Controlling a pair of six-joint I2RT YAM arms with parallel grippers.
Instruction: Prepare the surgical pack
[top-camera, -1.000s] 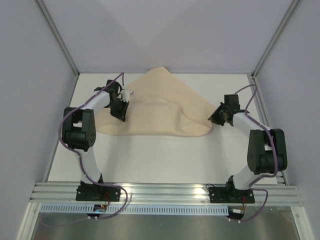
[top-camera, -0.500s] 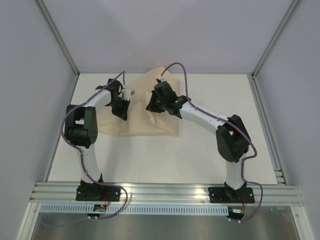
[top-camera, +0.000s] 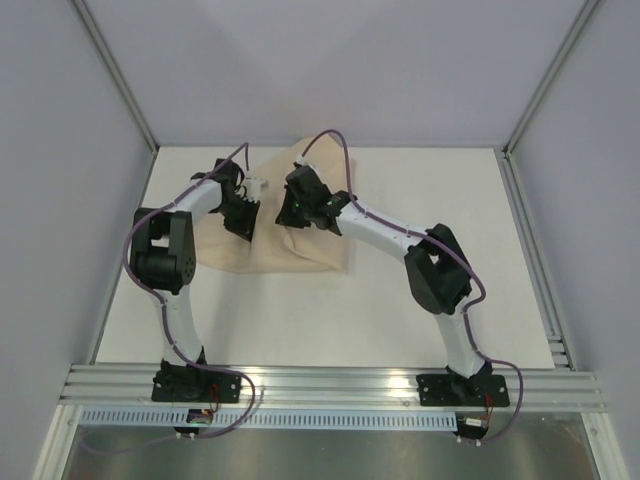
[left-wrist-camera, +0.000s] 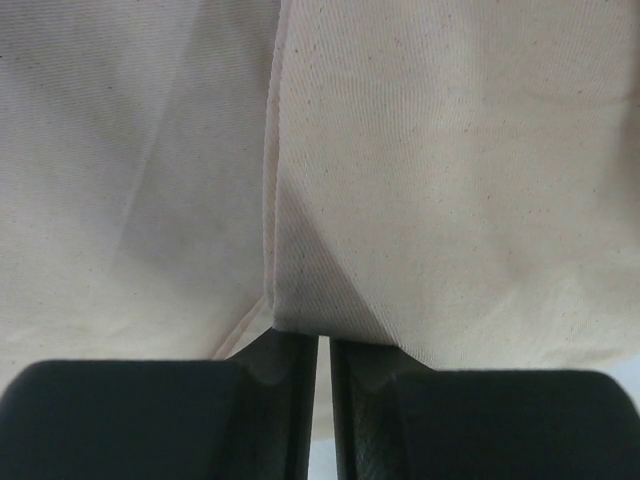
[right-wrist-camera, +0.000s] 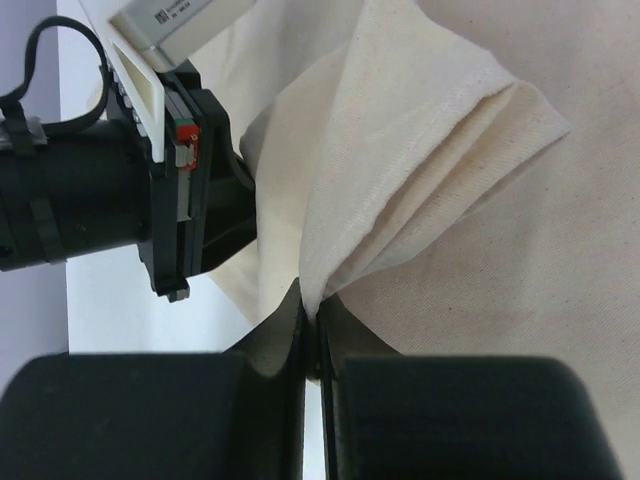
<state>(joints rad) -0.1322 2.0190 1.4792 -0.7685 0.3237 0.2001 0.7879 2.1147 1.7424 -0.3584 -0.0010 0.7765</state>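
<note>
I see the tan cloth sheet lying folded on the white bench, toward its far side and left of centre. My left arm reaches over the sheet's left part. In the left wrist view, the left jaws are almost together, pinching a folded edge of the cloth that runs straight up from between them. My right arm stretches across to the sheet's far middle, close beside the left wrist. In the right wrist view, the right jaws are clamped tight on a layered fold of cloth that fans up and rightward from the pinch. The left arm's black wrist sits just to the left.
</note>
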